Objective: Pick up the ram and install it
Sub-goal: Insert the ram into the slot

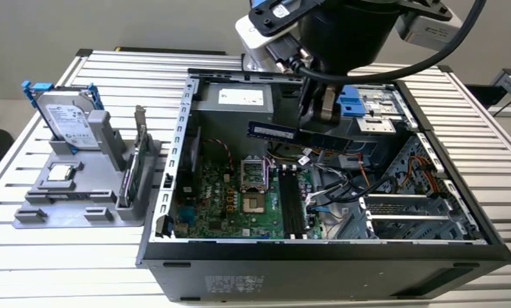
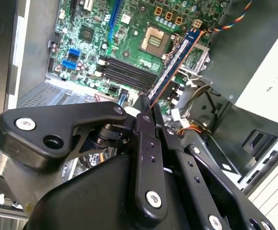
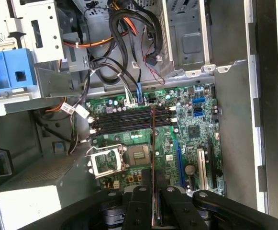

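Exterior view: you see the fingers (image 1: 326,110) clamped on the ram (image 1: 271,131), holding it in the air above the motherboard (image 1: 212,202).

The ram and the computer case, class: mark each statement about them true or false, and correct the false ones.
1. The gripper is shut on the ram. True.
2. The ram is pressed into a motherboard slot. False: it hangs in the air above the motherboard, held by the gripper.
3. A hard drive stands in the grey holder outside the computer case, on the exterior view's left. True.
4. A side panel closes the computer case. False: the case lies open and the motherboard shows inside it.
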Tool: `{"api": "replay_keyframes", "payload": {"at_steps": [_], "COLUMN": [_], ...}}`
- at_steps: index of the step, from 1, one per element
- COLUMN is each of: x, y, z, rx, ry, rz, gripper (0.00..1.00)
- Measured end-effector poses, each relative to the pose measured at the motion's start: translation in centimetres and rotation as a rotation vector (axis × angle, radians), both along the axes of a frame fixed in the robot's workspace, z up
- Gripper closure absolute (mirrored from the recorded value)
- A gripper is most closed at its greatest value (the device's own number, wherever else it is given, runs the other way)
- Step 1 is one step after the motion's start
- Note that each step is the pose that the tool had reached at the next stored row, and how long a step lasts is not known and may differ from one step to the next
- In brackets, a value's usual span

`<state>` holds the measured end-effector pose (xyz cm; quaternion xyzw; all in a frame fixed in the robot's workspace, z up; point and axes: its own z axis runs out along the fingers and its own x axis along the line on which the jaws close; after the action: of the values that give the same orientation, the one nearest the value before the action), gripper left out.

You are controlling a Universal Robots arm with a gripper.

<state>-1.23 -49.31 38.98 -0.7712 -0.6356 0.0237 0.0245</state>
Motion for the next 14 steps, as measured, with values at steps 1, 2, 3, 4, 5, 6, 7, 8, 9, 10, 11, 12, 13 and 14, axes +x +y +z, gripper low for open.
{"api": "replay_keyframes", "payload": {"at_steps": [1,2,3,4,5,6,7,8,9,10,11,12,13,14], "x": [0.0,0.0,0.0,0.0,0.0,0.0,0.0,0.0,0.0,0.0,0.0,0.0,0.0,0.0], "y": [0.0,0.0,0.0,0.0,0.0,0.0,0.0,0.0,0.0,0.0,0.0,0.0,0.0,0.0], "z": [0.0,-0.01,0.0,0.0,0.0,0.0,0.0,0.0,0.0,0.0,0.0,0.0,0.0,0.0], "rx": [-0.0001,-0.0001,-0.0004,-0.0005,-0.0006,-0.0008,-0.0009,-0.001,-0.0012,-0.0013,-0.0015,-0.0017,-0.0019,-0.0021], "ry": [0.0,0.0,0.0,0.0,0.0,0.0,0.0,0.0,0.0,0.0,0.0,0.0,0.0,0.0], "rz": [-0.006,-0.013,-0.02,-0.026,-0.033,-0.039,-0.045,-0.051,-0.058,-0.064,-0.071,-0.076,-0.082,-0.088], "gripper": [1.0,1.0,1.0,1.0,1.0,1.0,1.0,1.0,1.0,1.0,1.0,1.0,1.0,1.0]}}
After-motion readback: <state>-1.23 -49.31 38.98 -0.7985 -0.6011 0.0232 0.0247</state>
